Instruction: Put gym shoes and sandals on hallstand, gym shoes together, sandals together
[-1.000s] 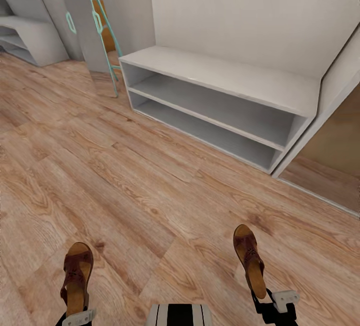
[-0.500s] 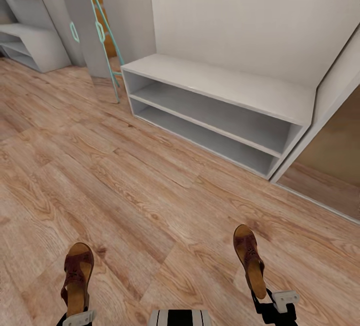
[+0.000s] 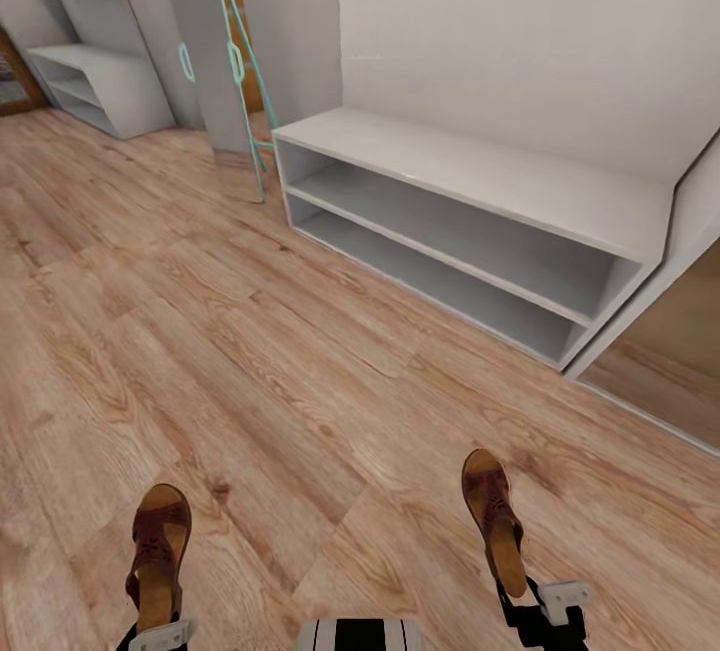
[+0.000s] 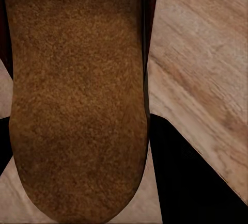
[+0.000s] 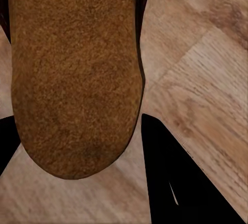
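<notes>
Head view: left end effector (image 3: pixel 158 634) at the bottom edge, clamped on the heel of the left sandal (image 3: pixel 158 553), toe pointing forward above the corridor floor (image 3: pixel 250 381). Right end effector (image 3: pixel 540 611) likewise closed on the heel of the right sandal (image 3: pixel 494 521), tilted a little on its side. Plain low grey two-shelf bench (image 3: pixel 470 221) against the wall ahead, both shelves bare. Hallstand (image 3: pixel 100 81) far off at the upper left, beyond a turquoise ladder (image 3: pixel 240 51) leaning on a grey cabinet (image 3: pixel 200 31). Compared with half a second ago: whole scene slid rightward and slightly down, more of the hallstand revealed, so camera turned; sandals and end effectors unchanged relative to the robot.

Left wrist view: tan cork footbed of the left sandal (image 4: pixel 77 95) close up, dark fingers (image 4: pixel 191 182) flanking it, wood planks behind.

Right wrist view: same for the right sandal (image 5: pixel 72 74), dark fingers (image 5: pixel 175 182) beside its heel, floor beyond.
</notes>
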Tool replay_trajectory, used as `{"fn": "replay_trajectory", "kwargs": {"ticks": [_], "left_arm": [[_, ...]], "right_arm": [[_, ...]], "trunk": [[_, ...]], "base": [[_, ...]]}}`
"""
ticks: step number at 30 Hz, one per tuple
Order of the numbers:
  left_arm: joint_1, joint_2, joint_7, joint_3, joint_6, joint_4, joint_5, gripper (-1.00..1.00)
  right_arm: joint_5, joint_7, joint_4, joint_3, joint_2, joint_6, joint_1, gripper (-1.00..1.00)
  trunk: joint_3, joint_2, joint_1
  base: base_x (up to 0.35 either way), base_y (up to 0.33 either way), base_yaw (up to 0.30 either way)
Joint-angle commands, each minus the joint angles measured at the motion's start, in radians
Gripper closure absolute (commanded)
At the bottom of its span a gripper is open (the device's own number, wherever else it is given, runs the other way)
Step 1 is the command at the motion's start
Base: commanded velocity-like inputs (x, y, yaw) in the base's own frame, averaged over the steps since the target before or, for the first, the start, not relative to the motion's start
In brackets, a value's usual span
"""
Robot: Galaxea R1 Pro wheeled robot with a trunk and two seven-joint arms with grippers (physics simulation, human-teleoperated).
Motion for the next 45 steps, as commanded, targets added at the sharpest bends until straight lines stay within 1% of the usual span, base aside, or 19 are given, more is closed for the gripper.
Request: {"fn": "replay_trajectory", "kwargs": {"ticks": [1,6,9,34,38,45], "left_arm": [[-0.001,-0.001,0.000,0.003,-0.003,0.001,-0.008,1.00],[-0.001,-0.003,0.000,0.003,-0.003,0.001,-0.008,1.00],[-0.001,-0.004,0.000,0.003,-0.003,0.001,-0.008,1.00],[-0.001,-0.006,0.000,-0.002,0.000,0.001,-0.008,1.00],[-0.001,-0.006,0.000,-0.002,0.000,0.001,-0.007,1.00],[-0.001,-0.006,0.000,-0.002,0.000,0.001,-0.006,1.00]], "right_arm": [[0.001,0.010,0.000,-0.009,0.003,-0.002,-0.001,1.00],[0.001,0.011,0.006,-0.009,0.009,-0.003,-0.001,1.00],[0.001,0.011,0.027,-0.009,0.011,-0.005,-0.001,1.00],[0.001,0.010,0.029,-0.010,0.011,-0.006,-0.001,1.00],[0.001,0.010,0.029,-0.010,0.011,-0.006,-0.001,1.00],[0.001,0.010,0.029,-0.010,0.011,-0.006,-0.001,1.00]], "trunk": [[-0.001,0.000,0.000],[0.001,0.000,0.000],[0.003,0.000,0.000],[0.026,0.000,0.000],[0.030,0.000,0.000],[0.037,0.000,0.000]], "base": [[0.000,0.000,0.272],[0.000,0.000,0.273],[0.000,0.000,0.260],[0.001,0.000,0.243],[0.180,0.000,0.224],[0.312,0.000,0.220]]}}
